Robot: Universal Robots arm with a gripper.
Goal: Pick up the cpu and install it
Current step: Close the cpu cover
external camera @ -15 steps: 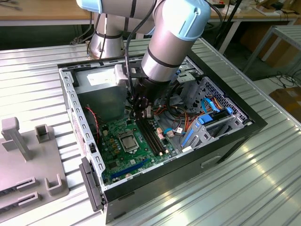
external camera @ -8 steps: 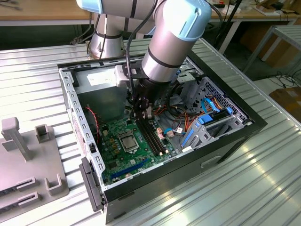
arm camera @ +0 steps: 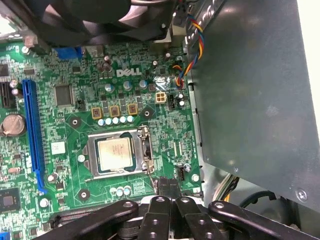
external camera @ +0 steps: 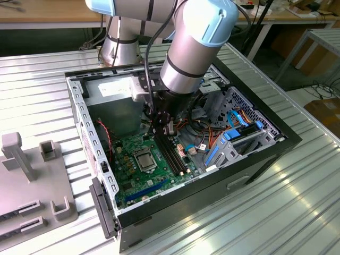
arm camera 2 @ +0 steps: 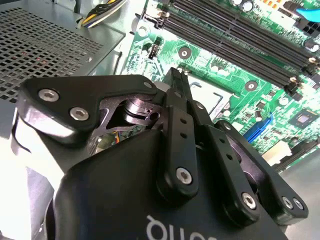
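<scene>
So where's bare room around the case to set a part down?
Free: ribbed tabletop on the exterior view's right of the case, and the strip between case and grey fixture. Crowded: inside, around the cpu, with arm, cables and blue drive bays.

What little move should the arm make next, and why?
Probably stay low in the black computer case and shift slightly toward the cpu socket, to work its lever. The small square silvery chip seems to lie flat in its dull metal socket frame, and the jaws look shut and empty beside it.
</scene>
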